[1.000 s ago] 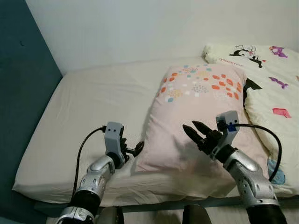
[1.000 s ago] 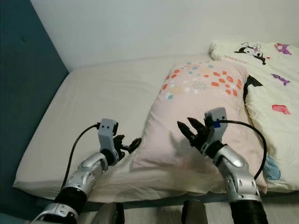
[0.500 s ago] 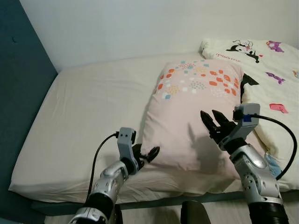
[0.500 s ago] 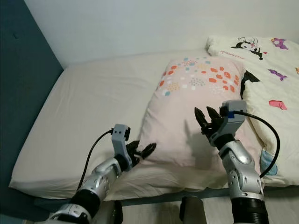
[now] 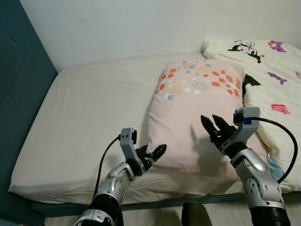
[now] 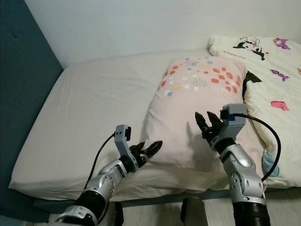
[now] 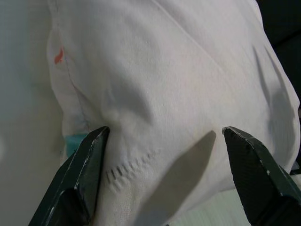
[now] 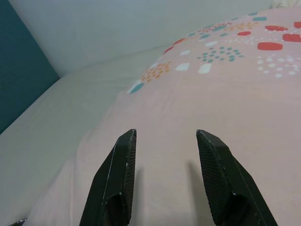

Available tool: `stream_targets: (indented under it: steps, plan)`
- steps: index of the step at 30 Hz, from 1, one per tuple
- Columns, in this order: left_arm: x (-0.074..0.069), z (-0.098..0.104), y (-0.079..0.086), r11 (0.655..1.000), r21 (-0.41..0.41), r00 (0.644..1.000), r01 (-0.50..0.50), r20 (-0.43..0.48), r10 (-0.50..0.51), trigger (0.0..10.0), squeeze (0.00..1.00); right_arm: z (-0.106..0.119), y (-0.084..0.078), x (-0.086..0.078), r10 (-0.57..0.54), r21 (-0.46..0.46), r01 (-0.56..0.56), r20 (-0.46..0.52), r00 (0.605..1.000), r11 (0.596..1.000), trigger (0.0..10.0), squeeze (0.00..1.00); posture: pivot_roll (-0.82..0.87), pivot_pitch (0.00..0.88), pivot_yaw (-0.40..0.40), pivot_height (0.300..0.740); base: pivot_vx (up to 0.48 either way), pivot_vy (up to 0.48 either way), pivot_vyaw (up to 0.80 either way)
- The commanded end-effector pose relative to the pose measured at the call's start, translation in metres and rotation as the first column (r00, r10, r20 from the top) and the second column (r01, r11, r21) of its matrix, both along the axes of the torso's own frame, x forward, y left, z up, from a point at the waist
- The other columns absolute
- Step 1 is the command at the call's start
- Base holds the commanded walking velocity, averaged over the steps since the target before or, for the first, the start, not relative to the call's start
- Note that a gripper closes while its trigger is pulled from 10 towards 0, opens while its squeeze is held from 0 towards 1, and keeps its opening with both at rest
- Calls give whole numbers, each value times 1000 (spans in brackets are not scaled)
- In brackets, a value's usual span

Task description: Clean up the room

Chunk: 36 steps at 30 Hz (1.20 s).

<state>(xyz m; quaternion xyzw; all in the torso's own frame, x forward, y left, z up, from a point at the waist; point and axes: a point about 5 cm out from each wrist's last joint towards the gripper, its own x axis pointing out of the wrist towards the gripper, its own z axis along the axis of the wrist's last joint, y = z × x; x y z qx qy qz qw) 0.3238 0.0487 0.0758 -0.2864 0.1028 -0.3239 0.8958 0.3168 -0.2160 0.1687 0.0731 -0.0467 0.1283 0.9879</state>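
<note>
Left claw [image 5: 151, 154] has advanced, open at pillow [image 5: 197, 113] corner.

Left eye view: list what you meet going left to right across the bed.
Teal wall → bare cream sheet → left gripper → pink dotted pillow → right gripper → cartoon-print quilt.

Pillow [image 5: 197, 117]: matt pink cloth, stitched seam; bed sheet [image 5: 89, 113]: matt cream cloth; gripper fingers [image 8: 117, 183]: textured black plastic
</note>
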Motion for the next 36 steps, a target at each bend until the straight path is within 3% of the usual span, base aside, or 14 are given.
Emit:
stream_targets:
  steps: [1,8,9,10,11,13,14,15,16,20,36]
  plan:
    - [-13,-1,-35,994,-69,996,85,-27,-87,10000,1000,-2,4,-1,15,6,-15,-12,1000,1000,10000,0,-73,230,37,599,0,0,0]
    - [-19,2,-49,989,-46,990,140,-5,-141,10000,1000,-2,3,-1,10,-3,-10,-17,1000,1000,10000,0,-72,229,39,599,0,0,0]
    - [-20,1,-51,991,-19,991,135,-1,-135,10000,576,-2,2,-1,7,-5,-7,-18,1000,1000,10000,0,-71,229,39,599,0,0,0]
    - [-19,0,-52,994,25,994,107,-12,-107,10000,0,-2,2,-1,4,-4,-4,-20,1000,1000,10000,0,-69,228,40,599,0,0,0]
    - [-17,-3,-52,994,81,997,69,-29,-67,10000,0,-3,2,-1,2,-5,-2,-21,1000,1000,10000,0,-68,228,39,599,0,0,0]
    - [-16,-5,-52,992,117,998,43,-40,-39,10000,0,-3,2,0,0,-5,-1,-22,1000,1000,10000,0,-68,228,39,599,0,0,0]
    - [-15,-8,-50,991,135,998,10,-59,-2,2078,0,-3,2,0,0,-4,0,-23,1000,1000,10000,0,-67,229,41,599,0,0,0]
    - [-15,-8,-50,991,135,998,10,-59,-2,2078,0,-3,2,0,0,-4,0,-23,1000,1000,10000,0,-67,229,41,599,0,0,0]
    - [-13,-9,-48,990,136,997,-22,-74,32,0,0,-3,2,0,-2,-4,2,-24,1000,1000,10000,0,-68,229,40,599,0,0,0]
    - [-10,-7,-44,996,68,992,-62,-105,69,0,0,-3,2,0,-5,-6,4,-26,1000,1000,10000,0,-65,228,40,599,0,0,0]
    - [-12,-6,-35,999,2,993,-47,-105,47,0,0,-1,0,4,-13,-7,13,-22,1000,1000,10000,0,-57,216,37,599,0,0,0]
